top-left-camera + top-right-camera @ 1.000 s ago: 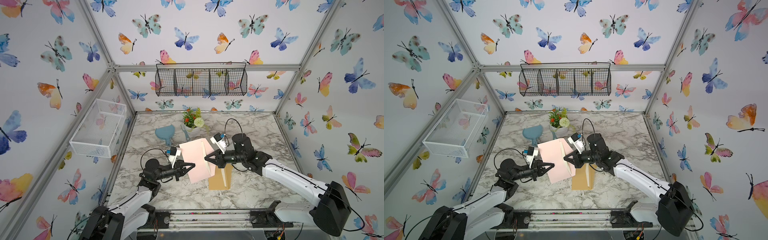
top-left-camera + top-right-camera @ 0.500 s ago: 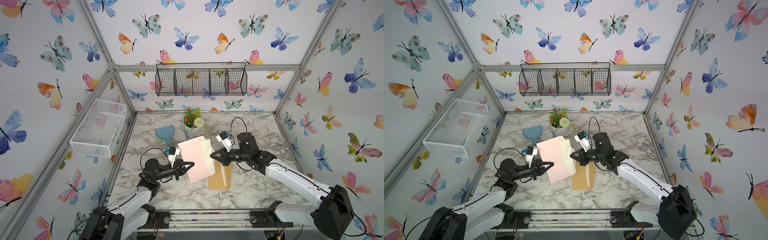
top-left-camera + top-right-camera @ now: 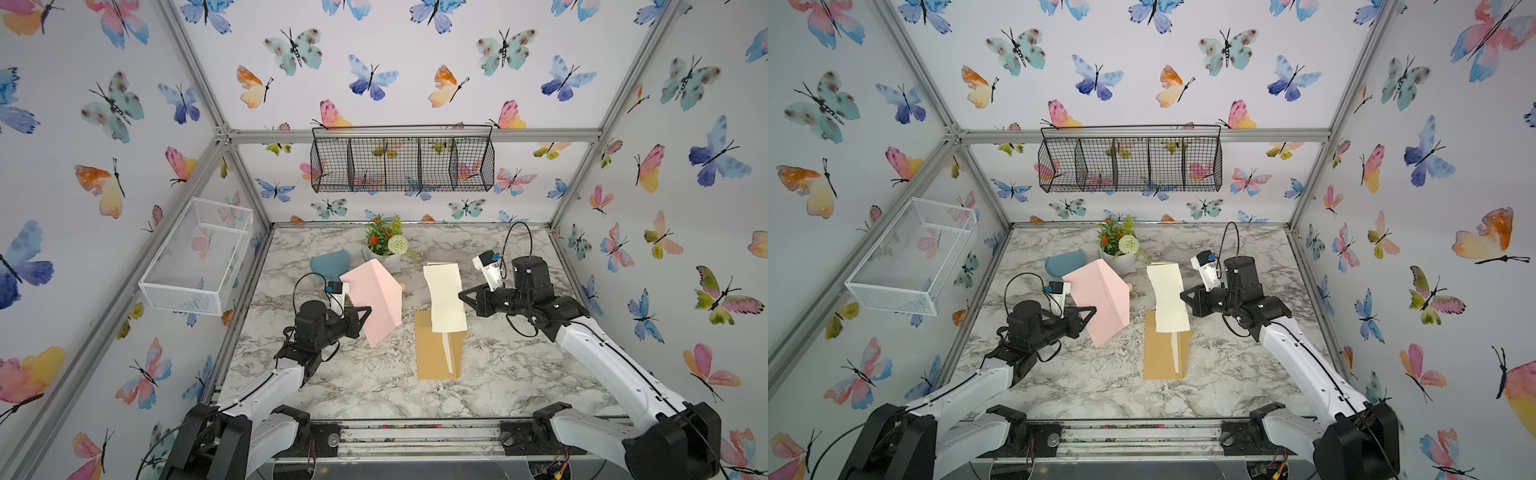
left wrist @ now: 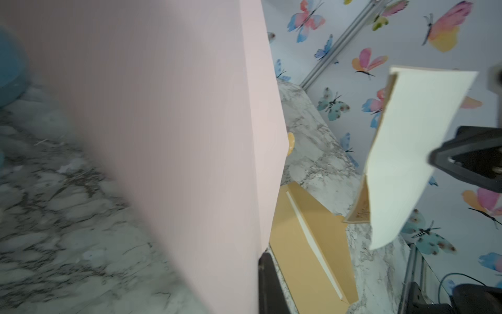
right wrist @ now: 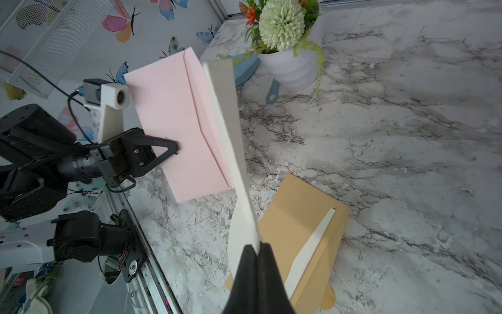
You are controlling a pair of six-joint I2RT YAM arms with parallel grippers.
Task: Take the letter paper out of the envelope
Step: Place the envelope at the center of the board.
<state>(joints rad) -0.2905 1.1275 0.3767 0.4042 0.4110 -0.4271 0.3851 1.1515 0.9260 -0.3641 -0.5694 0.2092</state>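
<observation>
You have the left gripper (image 3: 365, 312) clamped on the pink envelope (image 3: 376, 297), which is held off the marble table (image 3: 374, 386) at centre frame in both top views. The right gripper (image 3: 461, 296) is pinched tight on the cream letter paper (image 3: 445, 299), fully outside the envelope, just right of it and not touching. Lower centre, a brown envelope (image 3: 432, 357) lies flat with a cream strip (image 5: 312, 244) on it. The white pot (image 5: 290, 68) holds flowers (image 5: 281, 24).

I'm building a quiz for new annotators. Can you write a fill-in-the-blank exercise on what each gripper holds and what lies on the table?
The left gripper is shut on the envelope, whose colour is ___.
The right gripper is shut on the ___.
A second envelope, lying flat on the table, is ___.
Missing words: pink; paper; brown.
</observation>
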